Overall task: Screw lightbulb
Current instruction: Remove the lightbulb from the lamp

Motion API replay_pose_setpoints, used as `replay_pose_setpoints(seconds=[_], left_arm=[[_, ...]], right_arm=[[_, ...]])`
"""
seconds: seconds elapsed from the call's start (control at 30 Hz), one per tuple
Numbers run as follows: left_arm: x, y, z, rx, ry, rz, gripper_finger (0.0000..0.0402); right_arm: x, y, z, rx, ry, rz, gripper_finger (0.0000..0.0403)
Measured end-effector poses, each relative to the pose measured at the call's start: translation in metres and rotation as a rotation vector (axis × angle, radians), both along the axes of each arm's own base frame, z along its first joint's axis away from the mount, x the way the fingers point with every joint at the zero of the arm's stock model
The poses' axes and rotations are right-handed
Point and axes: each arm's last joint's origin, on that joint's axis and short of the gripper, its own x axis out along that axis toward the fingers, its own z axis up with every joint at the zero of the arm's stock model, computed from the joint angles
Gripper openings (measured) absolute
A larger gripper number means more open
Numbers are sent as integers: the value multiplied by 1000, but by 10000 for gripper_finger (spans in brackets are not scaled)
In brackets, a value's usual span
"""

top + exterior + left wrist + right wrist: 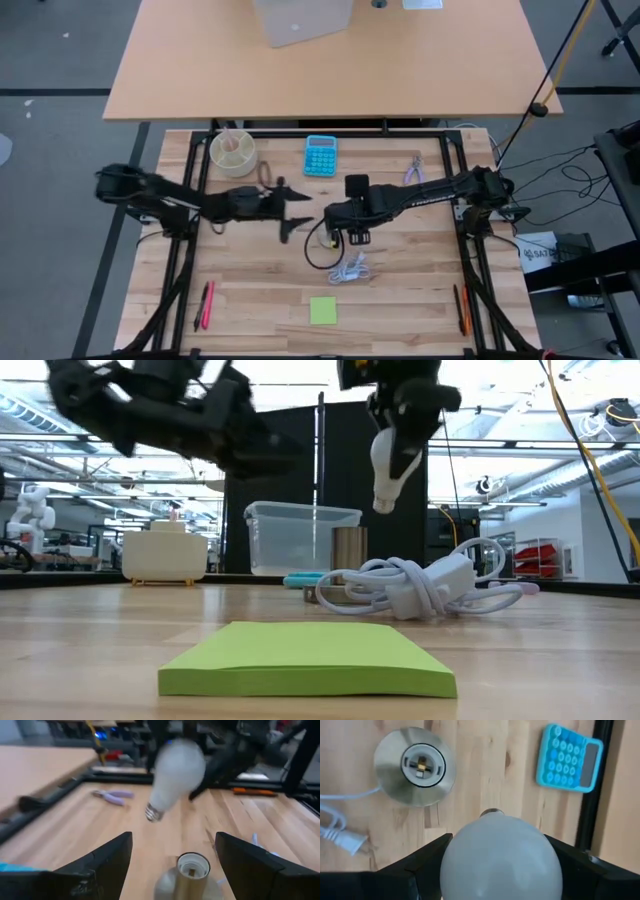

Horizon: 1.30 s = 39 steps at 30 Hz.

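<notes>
The white lightbulb point(500, 862) hangs above the wooden table between the fingers of my right gripper point(497, 837), which is shut on it. Its silvery screw base point(381, 503) points down, tilted. The round metal socket point(415, 767) stands on its disc on the table, its opening up, beside and below the bulb. My left gripper point(174, 840) hovers open to the left of the socket point(192, 867), its fingers wide apart and nothing between them; it is level with the bulb point(176, 772). My right gripper pinches the bulb's frosted globe point(455, 855) at its widest part between the two fingers. The fingers come from above, slanting down. The bulb hangs below them, tilted, with its screw base point(154, 813) lowest and clear of the table and socket.
A white cord and plug point(350, 268) lie coiled near the socket. A blue calculator point(321, 155), a round cup point(232, 152) and purple pliers point(414, 170) sit toward the far edge. A green sticky pad point(323, 310) and pens point(205, 305) lie near the front edge.
</notes>
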Motion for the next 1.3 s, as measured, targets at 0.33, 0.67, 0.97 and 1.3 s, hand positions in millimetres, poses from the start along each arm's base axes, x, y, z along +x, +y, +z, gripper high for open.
replay_pose_setpoints(seconds=[0.33,0.67,0.97,1.3], left_arm=[[-81,-8,3,0,-123,144,291],[-107,-9,-2,14,-176,189,291],[-107,-9,-4,41,-154,186,291],[-107,-6,-5,46,-144,202,291]], right_arm=[[4,-20,-55,-22,-95,-141,279],[-6,-44,-94,-250,-377,-534,279],[-40,-10,-119,-369,-732,-789,279],[-80,39,-138,-213,-920,-817,279]])
